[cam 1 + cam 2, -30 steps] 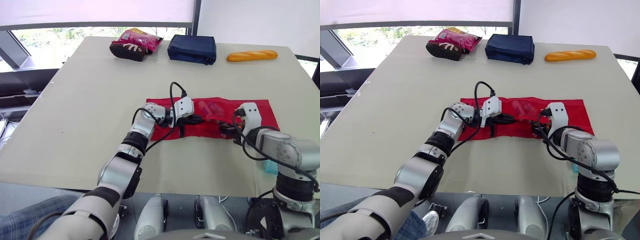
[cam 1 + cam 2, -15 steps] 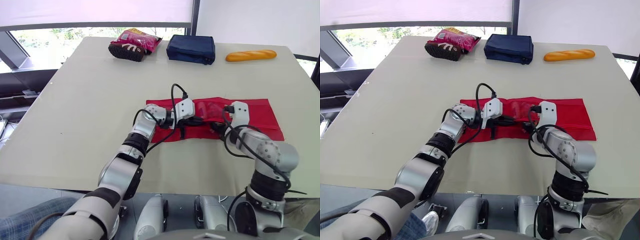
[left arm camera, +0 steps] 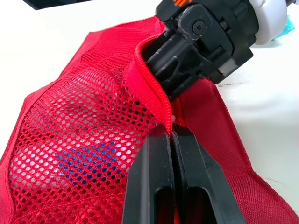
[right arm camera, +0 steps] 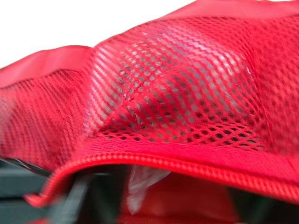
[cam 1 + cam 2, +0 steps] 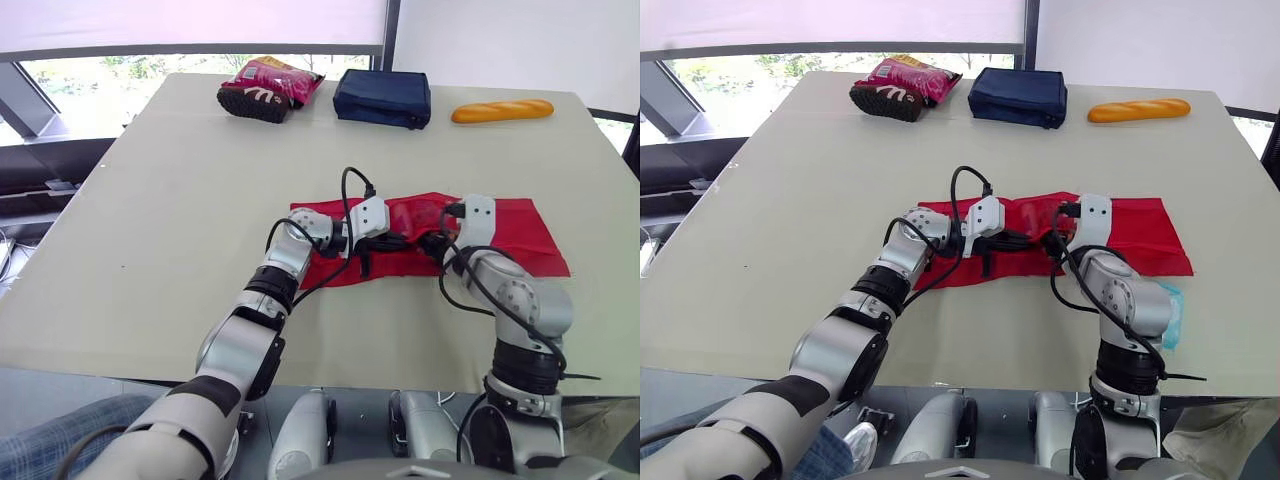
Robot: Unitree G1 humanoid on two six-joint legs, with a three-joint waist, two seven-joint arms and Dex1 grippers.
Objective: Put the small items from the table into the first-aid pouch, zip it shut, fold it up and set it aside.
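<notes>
- Red fabric first-aid pouch with mesh pockets [image 5: 520,235] lies unfolded flat on the beige table [image 5: 150,200], mid-table and near the front edge.
- Left gripper [image 3: 171,133]: jaws together, clamped on the pouch's red zip edge [image 3: 149,79] beside the mesh pocket [image 3: 79,121].
- Right gripper [image 5: 432,243] sits at the same pocket mouth, just beside the left one; it is about half open and opening.
- Clear-wrapped item [image 4: 173,93] is already inside the mesh; a blue thing shows through the mesh in the left wrist view.
- Small light-blue packet [image 5: 1170,305] lies on the table by the right arm, outside the pouch, so packing looks unfinished.
- Step in hand, as judged: working at the pocket opening, holding it up while the right side loads or closes it.
- To do it well: keep the left pinch firm and lift the edge slightly so the mouth gapes.
- Move the right gripper along the zip line, not across it, so the mesh doesn't bunch.
- Risk: the two grippers are very close and could collide, or the fabric could slip from the pinch.
- Don't zip before the light-blue packet goes in.
- Far edge, not in play: navy zipped pouch [image 5: 382,97], magenta snack bag [image 5: 270,88], baguette-shaped bread [image 5: 502,111].
</notes>
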